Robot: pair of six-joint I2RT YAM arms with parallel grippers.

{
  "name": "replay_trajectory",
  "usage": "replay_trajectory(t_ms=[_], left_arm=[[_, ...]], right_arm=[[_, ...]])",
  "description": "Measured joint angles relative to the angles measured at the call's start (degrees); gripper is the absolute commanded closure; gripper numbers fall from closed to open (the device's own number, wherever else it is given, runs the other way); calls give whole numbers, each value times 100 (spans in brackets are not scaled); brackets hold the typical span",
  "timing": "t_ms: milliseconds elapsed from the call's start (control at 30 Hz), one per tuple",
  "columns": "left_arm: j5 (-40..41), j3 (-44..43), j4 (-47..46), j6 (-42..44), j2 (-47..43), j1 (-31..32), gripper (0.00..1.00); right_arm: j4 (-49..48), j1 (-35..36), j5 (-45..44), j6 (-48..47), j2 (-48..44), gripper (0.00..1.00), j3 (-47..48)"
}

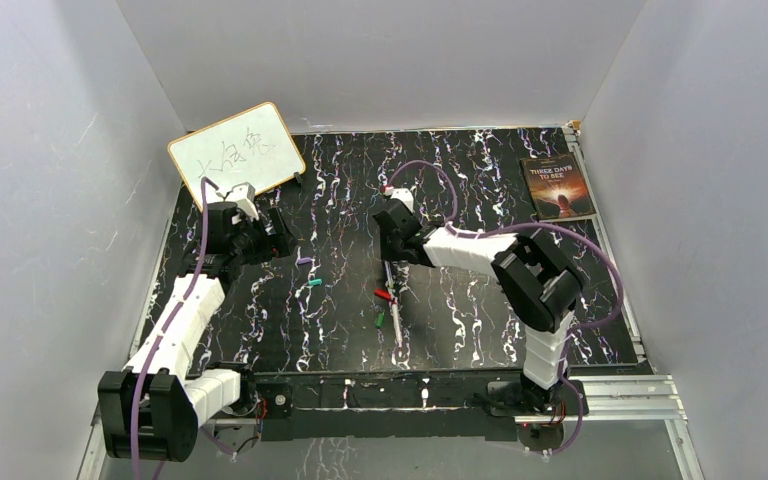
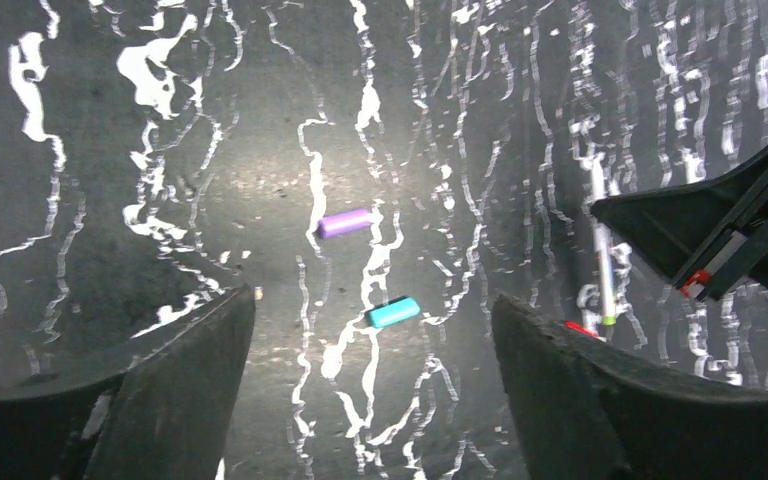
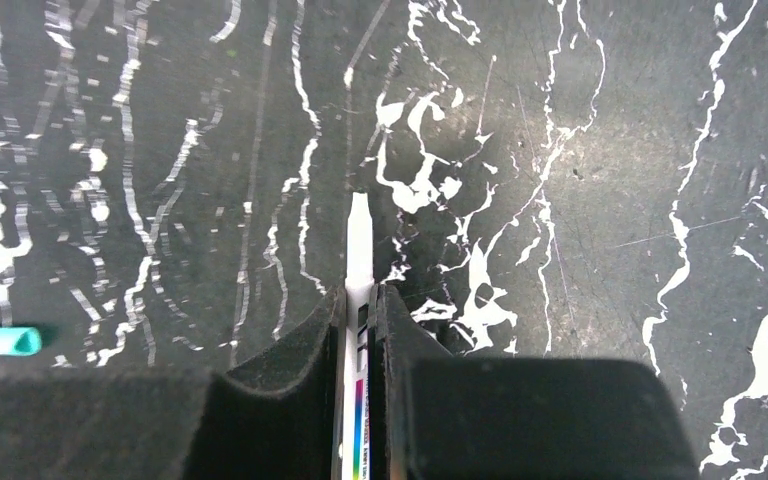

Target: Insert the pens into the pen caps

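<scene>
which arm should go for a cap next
Left. The left pincer is open, hanging over the purple cap and teal cap, while the right pincer is shut on a pen.

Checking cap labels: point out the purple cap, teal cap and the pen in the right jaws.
purple cap (image 2: 345,222), left wrist view, mid-tube.
teal cap (image 2: 393,312), left wrist view, mid-tube.
pen (image 3: 359,240), right wrist view, exposed white barrel.

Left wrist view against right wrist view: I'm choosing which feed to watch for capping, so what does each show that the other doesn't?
Only left wrist: the left gripper, open, above the table. Only right wrist: the right gripper shut on a white pen. Both: the purple cap, the teal cap and the black marbled table.
</scene>
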State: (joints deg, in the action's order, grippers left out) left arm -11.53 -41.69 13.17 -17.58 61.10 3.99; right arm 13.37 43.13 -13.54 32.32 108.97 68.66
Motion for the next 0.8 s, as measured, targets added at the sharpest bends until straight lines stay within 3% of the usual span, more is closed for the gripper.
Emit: replay_trajectory(t_ms=[100,267,500,800], left_arm=[[-356,0,-140,-96,-2,-2,3],[-1296,144,-767,-457,-197,0,10],[-2535,730,-2100,-1340,-914,212,16],[-3174,898,-3042,-1982,-1309,723,23]], right_arm=[[-275,0,96,-9,-367,100,-234],[-1016,-2,492,-22,-1320,100,-861],[-2553,-42,1700,509,-2382,100,-1825],[-4291,-44,2715,1547,-2931,100,-2465]])
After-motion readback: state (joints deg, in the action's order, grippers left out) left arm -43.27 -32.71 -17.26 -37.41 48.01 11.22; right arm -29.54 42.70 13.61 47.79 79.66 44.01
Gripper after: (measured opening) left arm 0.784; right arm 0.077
